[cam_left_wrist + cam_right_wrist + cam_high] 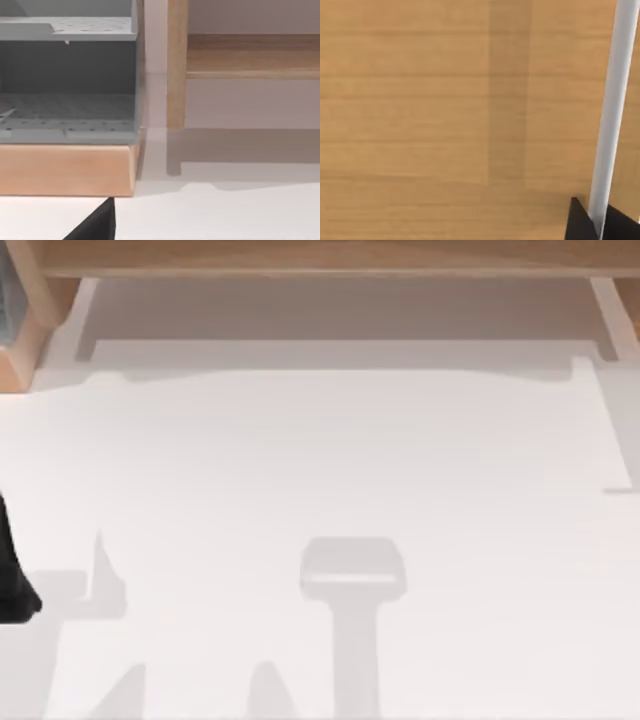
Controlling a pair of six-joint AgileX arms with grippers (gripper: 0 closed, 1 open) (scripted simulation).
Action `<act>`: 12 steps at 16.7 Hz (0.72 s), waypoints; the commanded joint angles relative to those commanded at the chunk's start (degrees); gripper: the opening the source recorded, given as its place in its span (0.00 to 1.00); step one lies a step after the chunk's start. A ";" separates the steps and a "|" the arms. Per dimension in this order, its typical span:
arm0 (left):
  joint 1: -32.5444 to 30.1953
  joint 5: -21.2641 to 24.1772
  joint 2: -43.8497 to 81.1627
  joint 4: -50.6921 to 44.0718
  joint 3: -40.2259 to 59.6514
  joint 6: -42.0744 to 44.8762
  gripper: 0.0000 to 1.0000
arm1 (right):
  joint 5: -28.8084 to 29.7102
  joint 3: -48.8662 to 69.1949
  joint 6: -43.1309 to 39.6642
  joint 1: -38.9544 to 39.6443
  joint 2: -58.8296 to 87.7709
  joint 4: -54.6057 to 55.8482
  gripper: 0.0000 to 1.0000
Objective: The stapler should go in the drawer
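Place: a rendered office-like desk setting is suggested.
Bench (330, 470): a plain white, bare top is seen from above, crossed by soft grey shadows.
Wooden frame (320, 255): a light wood shelf-like structure is set along the far edge of the bench.
Grey organiser (67, 75): a tiered grey rack with perforated trays is mounted on a wooden base (65, 170), at the bench's far left.
Wood panel (445, 120): a light-grained surface with a white bar (612, 110) across it is shown close up.
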 joint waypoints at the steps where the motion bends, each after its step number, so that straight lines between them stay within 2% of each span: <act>1: 0.00 0.00 0.00 0.00 0.00 0.00 1.00 | 0.00 0.00 0.00 0.00 0.00 0.00 0.00; 5: 0.00 0.00 0.00 0.00 0.00 0.00 1.00 | 0.86 0.93 0.18 0.80 0.80 -1.07 0.00; 12: 0.00 0.00 0.00 0.00 0.00 0.00 1.00 | 6.57 12.30 0.01 6.35 4.61 -7.92 0.00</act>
